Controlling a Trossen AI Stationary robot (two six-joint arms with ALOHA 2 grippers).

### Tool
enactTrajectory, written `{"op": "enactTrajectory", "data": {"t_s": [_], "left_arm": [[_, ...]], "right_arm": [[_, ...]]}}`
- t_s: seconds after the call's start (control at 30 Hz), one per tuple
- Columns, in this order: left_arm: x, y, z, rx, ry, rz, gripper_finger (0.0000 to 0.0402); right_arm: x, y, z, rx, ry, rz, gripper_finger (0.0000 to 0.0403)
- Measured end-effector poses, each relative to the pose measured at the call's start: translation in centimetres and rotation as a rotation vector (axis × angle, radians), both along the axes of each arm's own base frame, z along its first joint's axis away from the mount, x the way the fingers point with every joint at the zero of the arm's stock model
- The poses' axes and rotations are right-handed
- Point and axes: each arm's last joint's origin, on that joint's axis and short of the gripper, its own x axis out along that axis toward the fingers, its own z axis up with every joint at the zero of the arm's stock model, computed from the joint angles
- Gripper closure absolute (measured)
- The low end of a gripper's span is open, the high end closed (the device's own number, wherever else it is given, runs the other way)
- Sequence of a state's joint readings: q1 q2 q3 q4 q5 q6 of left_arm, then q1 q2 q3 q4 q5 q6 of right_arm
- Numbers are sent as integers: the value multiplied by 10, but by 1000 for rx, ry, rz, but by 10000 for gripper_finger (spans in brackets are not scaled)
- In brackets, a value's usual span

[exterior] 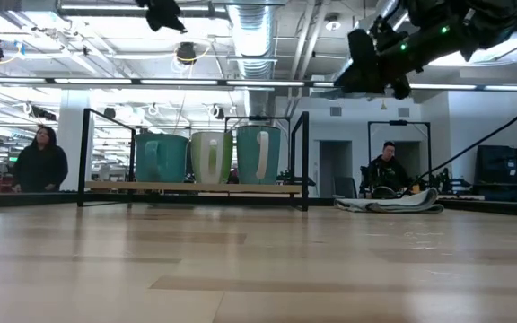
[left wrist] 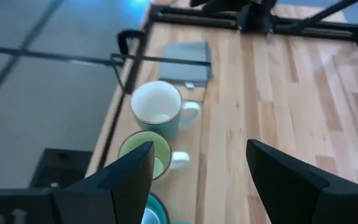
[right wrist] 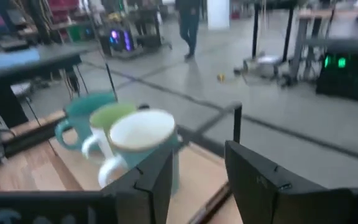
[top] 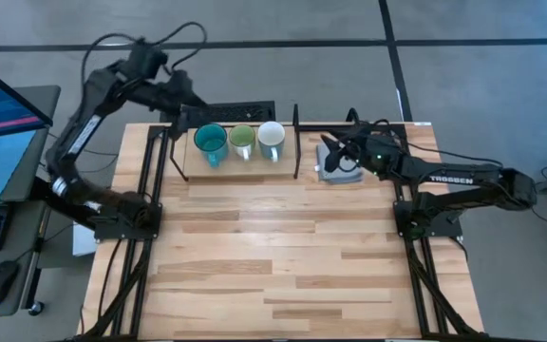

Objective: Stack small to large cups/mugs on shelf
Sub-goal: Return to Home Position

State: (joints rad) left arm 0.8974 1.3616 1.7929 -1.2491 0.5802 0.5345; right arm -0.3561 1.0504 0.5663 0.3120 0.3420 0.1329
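Three mugs stand upright on their bottoms in a row on the shelf (top: 245,169): teal (top: 211,142), light green (top: 243,140), white (top: 272,138). They also show in the low view: teal (exterior: 162,159), green (exterior: 211,157), white (exterior: 258,154). My left gripper (top: 180,116) hangs open and empty above the shelf's left end; its wrist view looks down on the white mug (left wrist: 157,106) and the green mug (left wrist: 143,152). My right gripper (top: 335,152) is open and empty, raised to the right of the shelf, facing the white mug (right wrist: 143,137).
A folded grey cloth (top: 338,169) lies on the table right of the shelf, under my right gripper. Black upright posts (top: 296,142) stand at the shelf's ends. The wide butcher-block tabletop (top: 273,256) stretches toward the near edge. People show in the room behind (exterior: 39,157).
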Motion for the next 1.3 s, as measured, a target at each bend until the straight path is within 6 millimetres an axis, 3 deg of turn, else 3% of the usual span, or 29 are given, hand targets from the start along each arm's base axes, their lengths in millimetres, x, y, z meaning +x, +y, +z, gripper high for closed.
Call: {"op": "enactTrajectory", "data": {"t_s": [0.23,0.47,0.63,0.87,1.3], "left_arm": [[-31,-33,-24,96,-131,113,154],[-53,-58,-64,126,-241,260,154],[-62,-68,-94,120,-349,350,154],[-76,-83,-132,95,-456,451,154],[-88,-97,-177,66,-556,515,154]], "right_arm": [[-21,5,21,-73,-41,0,236],[-52,5,38,-78,-91,68,236],[-64,5,41,-80,-98,74,236],[-76,10,39,-87,-111,68,236],[-107,28,-2,-130,-344,48,236]]}}
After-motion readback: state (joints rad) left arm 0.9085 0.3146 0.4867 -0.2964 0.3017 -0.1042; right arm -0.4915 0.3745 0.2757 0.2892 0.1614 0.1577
